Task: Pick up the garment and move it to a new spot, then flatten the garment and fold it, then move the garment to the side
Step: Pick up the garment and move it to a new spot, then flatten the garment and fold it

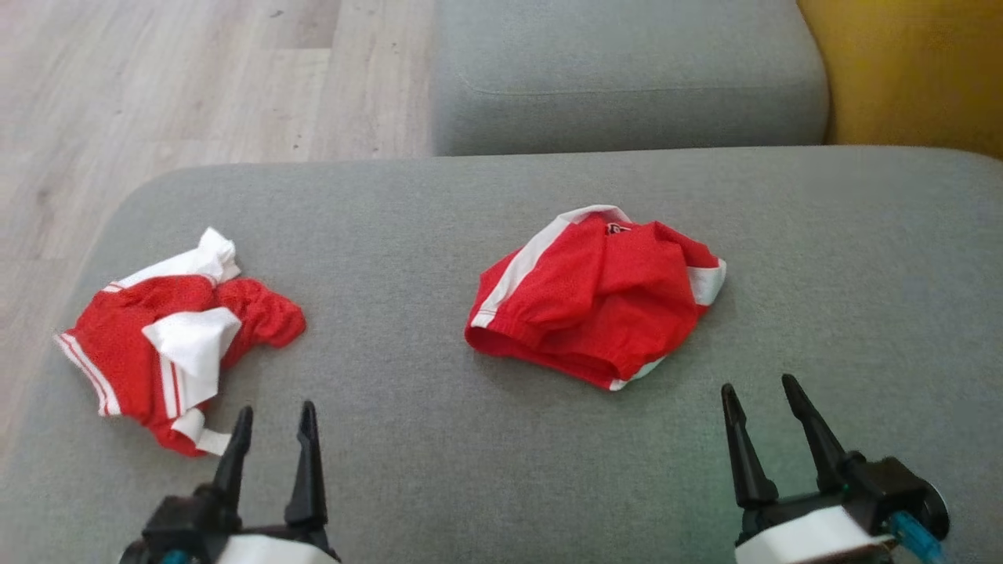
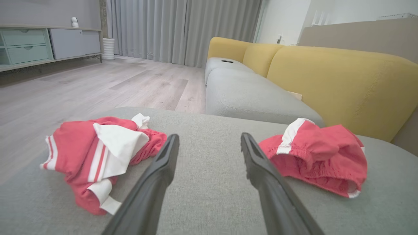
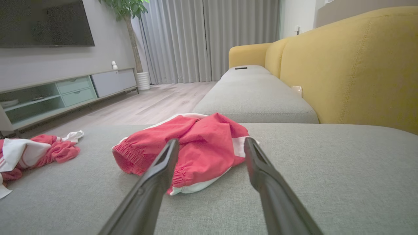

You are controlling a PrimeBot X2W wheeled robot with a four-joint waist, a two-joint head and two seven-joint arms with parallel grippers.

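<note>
Left gripper [image 1: 277, 407] and right gripper [image 1: 758, 383] both spread wide, nothing held, garment [image 1: 595, 305] mid-couch [image 1: 439, 454], other garment [image 1: 168, 337] off left.

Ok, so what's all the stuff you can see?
left garment: one, red and white, crumpled on the near cushion's left end
middle garment: one, red and white, bunched mid-cushion
near cushion: one, grey, under both garments
far cushion: one, grey, beyond it
sofa back: one, yellow, right of the cushions
floor: pale wood, left of the cushions
curtains: grey, far wall
cabinet: one, grey and green, by the wall
TV: one, dark, above the cabinet
plant: one, green, beside the curtains
left gripper: one, dark, open, near the left garment
right gripper: one, dark, open, near the middle garment
</note>
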